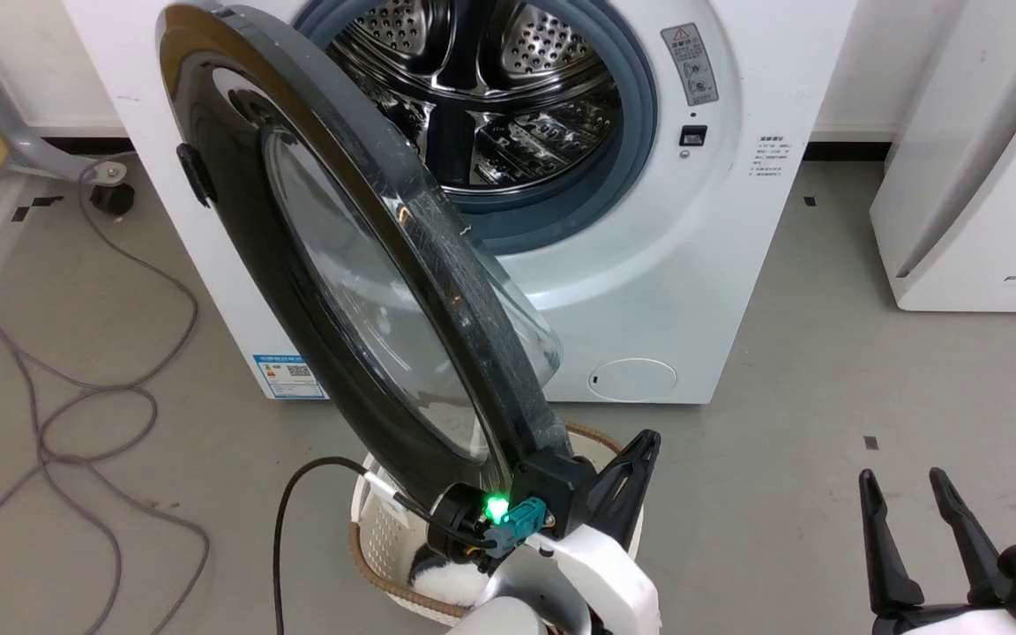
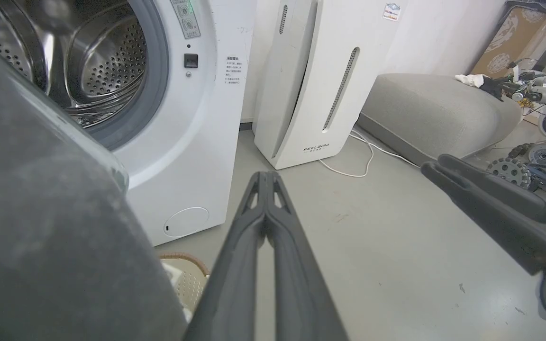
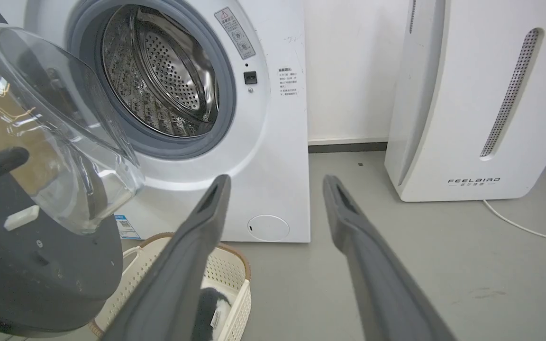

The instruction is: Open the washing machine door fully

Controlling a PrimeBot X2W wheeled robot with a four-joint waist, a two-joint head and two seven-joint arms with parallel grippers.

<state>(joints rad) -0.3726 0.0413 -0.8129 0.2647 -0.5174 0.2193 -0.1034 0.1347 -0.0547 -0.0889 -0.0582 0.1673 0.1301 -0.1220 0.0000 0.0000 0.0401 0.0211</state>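
We see the washing machine door (image 1: pixel 358 291) swung out from the white washing machine (image 1: pixel 676 265). In the head view its long line runs slanted from the upper left of the frame down to the lower middle. The glossy black front looks to the lower left, and the glass bowl looks right, toward the steel drum (image 1: pixel 481 97). The left gripper (image 1: pixel 645 441) is at the lower middle, just beside the free edge of the door, its fingers pressed together on nothing. We cannot tell if it touches the door. The right gripper (image 1: pixel 903 481) is at the lower right, well apart, fingers spread. A white laundry basket (image 1: pixel 380 529) stands under the door edge.
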